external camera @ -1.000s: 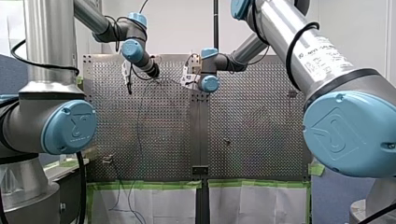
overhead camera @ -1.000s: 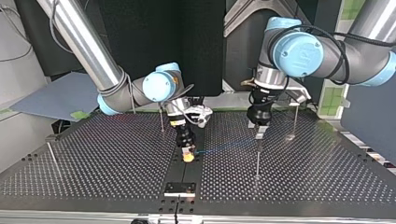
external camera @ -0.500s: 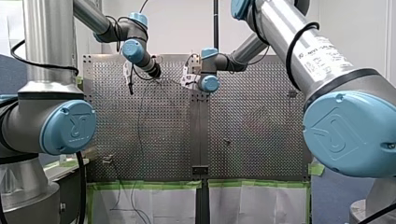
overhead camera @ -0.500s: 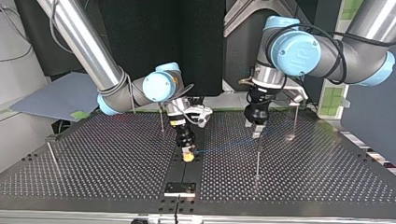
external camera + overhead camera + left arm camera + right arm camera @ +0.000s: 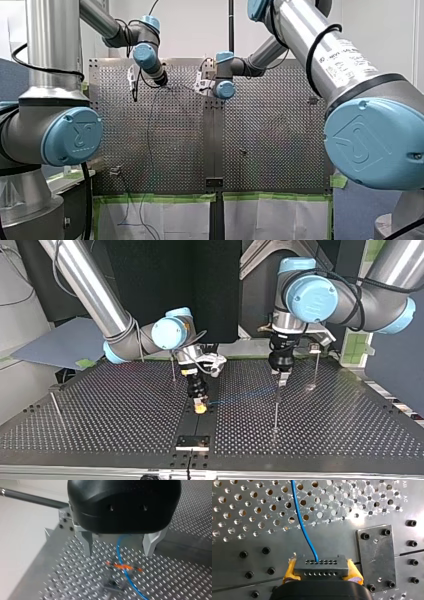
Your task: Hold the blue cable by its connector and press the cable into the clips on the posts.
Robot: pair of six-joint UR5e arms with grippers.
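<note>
A thin blue cable (image 5: 303,527) leaves a dark grey connector (image 5: 320,566). My right gripper (image 5: 322,573) is shut on that connector with its yellow pads (image 5: 289,571), low over the table's centre strip (image 5: 200,406). The cable (image 5: 240,396) runs across to a thin post (image 5: 275,410). My left gripper (image 5: 120,552) hangs just above that post, metal fingers (image 5: 87,542) open. The cable (image 5: 125,573) passes between them and crosses an orange clip (image 5: 122,566) on the post's tip. In the top view this gripper (image 5: 282,380) sits right over the post.
Other thin posts stand at the top view's far left (image 5: 55,405), behind my right gripper (image 5: 173,367) and at the right (image 5: 315,367). A black bolted plate (image 5: 375,555) lies beside the connector. Slack cable (image 5: 150,140) trails over the perforated table (image 5: 270,125) toward its near edge.
My left gripper has sunk slightly and shifted toward the top view's right, staying over the post. My right gripper and the connector have not moved.
</note>
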